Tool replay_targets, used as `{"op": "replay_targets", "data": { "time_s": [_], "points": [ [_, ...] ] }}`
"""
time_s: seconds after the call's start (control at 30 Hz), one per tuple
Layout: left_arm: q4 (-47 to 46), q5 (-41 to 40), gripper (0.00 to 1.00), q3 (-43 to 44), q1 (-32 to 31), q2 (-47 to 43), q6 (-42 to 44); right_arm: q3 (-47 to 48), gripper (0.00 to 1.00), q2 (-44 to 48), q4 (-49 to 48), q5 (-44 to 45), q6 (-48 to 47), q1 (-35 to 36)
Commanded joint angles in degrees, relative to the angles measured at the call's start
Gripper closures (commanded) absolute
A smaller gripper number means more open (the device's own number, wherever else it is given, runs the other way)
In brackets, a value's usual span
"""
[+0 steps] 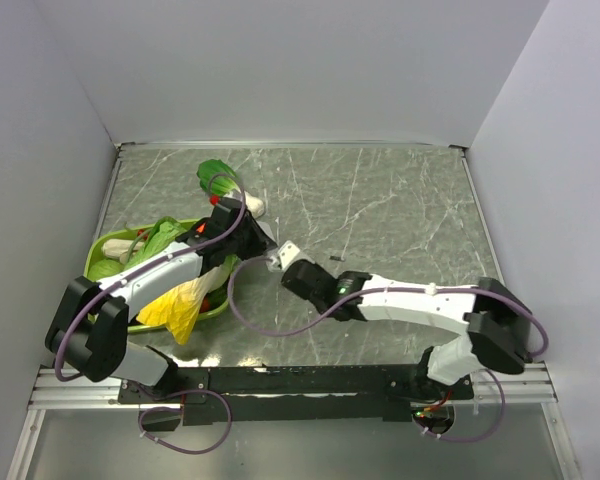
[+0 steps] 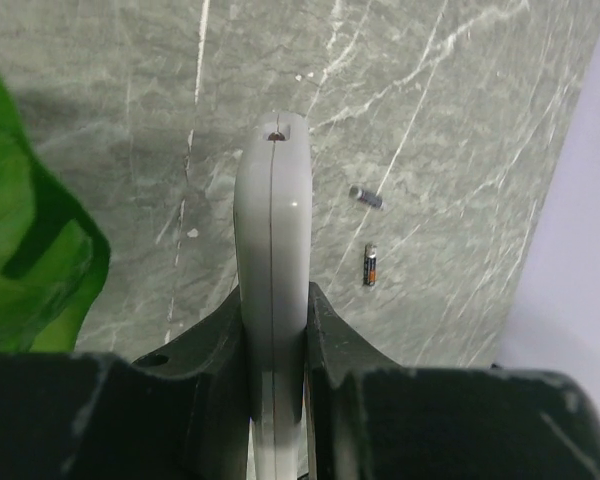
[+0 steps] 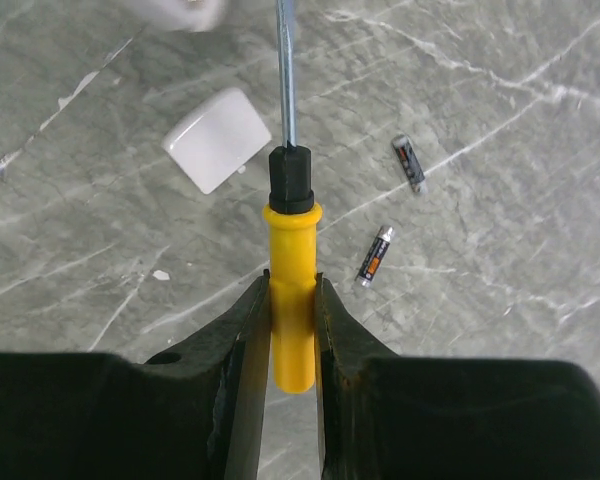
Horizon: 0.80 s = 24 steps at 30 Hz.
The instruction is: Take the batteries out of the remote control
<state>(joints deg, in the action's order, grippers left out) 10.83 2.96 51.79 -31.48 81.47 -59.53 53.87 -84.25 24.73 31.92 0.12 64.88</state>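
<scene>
The remote control sits edge-on in your left gripper. The two fingers are clamped on its flat sides, so its seam faces the wrist camera and its far end sticks out over the green marbled table. You have both batteries lying loose on the table, near each other but not touching, off to the right of the remote in the left wrist view. In the right wrist view one lies to the right of the tool's handle and the other battery lies farther up. Your right gripper is closed tight on the yellow handle of a screwdriver, whose black collar and metal shaft point away from the fingers. A small pale square cover lies flat on the table just left of that shaft, apart from it. Leafy greens fill the left edge of the left wrist view
</scene>
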Motion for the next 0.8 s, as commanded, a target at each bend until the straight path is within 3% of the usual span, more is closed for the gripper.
{"op": "replay_targets", "data": {
  "time_s": [0.0,0.2,0.33,0.57,0.77],
  "points": [
    [-3.1,3.09,0.99,3.14,-0.16,-1.93,7.75,-2.43,1.0,11.7,0.93,-4.57,6.02,-3.44],
    [-4.33,11.53,0.99,5.25,-0.33,0.78,15.4,-8.42,1.0,24.9,-0.65,-11.27,14.63,-13.01],
    [-3.53,14.88,0.99,7.8,-1.03,5.27,16.72,-9.13,1.0,26.77,0.58,-15.21,15.26,-21.08],
    [0.59,14.36,0.99,15.09,-2.53,15.99,21.02,-8.6,1.0,19.93,-1.09,-24.96,14.29,-37.16],
    [7.17,8.22,0.99,21.5,-2.53,23.81,24.98,-7.73,1.0,10.61,-3.11,-31.21,12.89,-44.74]
  ]
}}
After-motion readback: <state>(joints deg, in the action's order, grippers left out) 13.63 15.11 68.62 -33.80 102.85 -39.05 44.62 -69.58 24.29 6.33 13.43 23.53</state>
